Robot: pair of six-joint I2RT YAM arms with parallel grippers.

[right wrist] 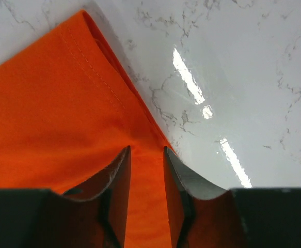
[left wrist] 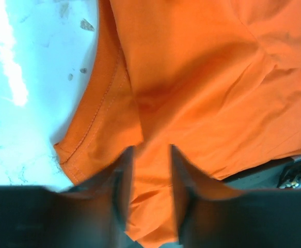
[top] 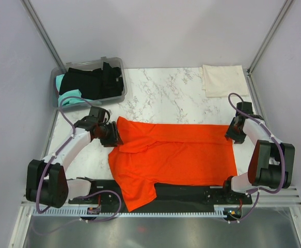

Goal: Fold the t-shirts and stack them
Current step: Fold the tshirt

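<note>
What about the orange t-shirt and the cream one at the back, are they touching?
Apart. The top view shows a stretch of bare marble table between the orange t-shirt and the folded cream t-shirt at the far right corner.

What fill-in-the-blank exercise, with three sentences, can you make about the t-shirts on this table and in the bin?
1. The spread t-shirt between the left gripper and the right gripper is ___ in colour.
2. The black t-shirts lie in the clear bin at the far ___ corner of the table.
3. The folded cream-white t-shirt lies at the far ___ corner of the table.
Missing words: orange; left; right.
</note>
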